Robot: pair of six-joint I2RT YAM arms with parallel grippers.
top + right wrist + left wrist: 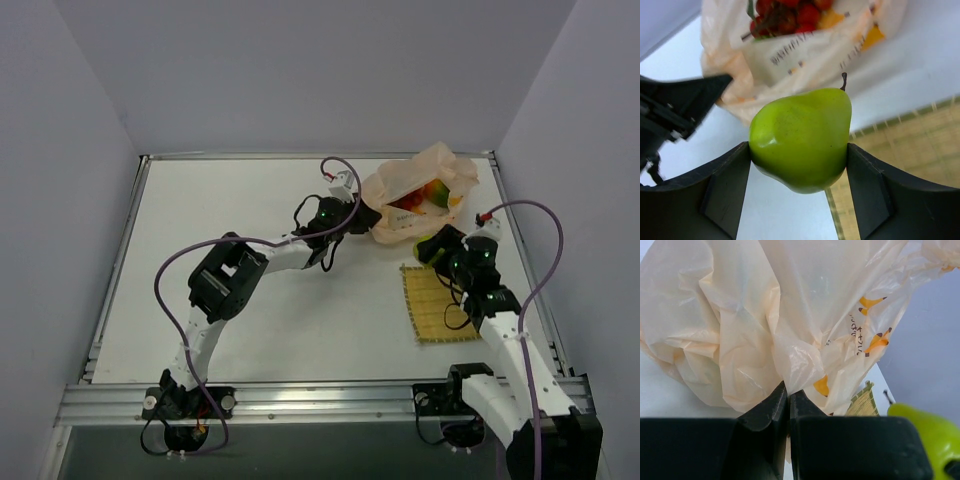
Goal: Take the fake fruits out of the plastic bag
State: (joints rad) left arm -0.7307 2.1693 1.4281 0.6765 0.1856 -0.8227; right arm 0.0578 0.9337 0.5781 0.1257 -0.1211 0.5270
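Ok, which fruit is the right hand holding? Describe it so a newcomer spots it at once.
Find the woven yellow mat on the right of the table; the plastic bag lies beyond it. Between them the right hand grips a green pear. It is plain green with a dark stem, outside the bag, unlike the red ones inside.

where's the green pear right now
Right wrist view: the green pear sits gripped between the fingers of the right gripper, just in front of the plastic bag and by the edge of the woven mat.
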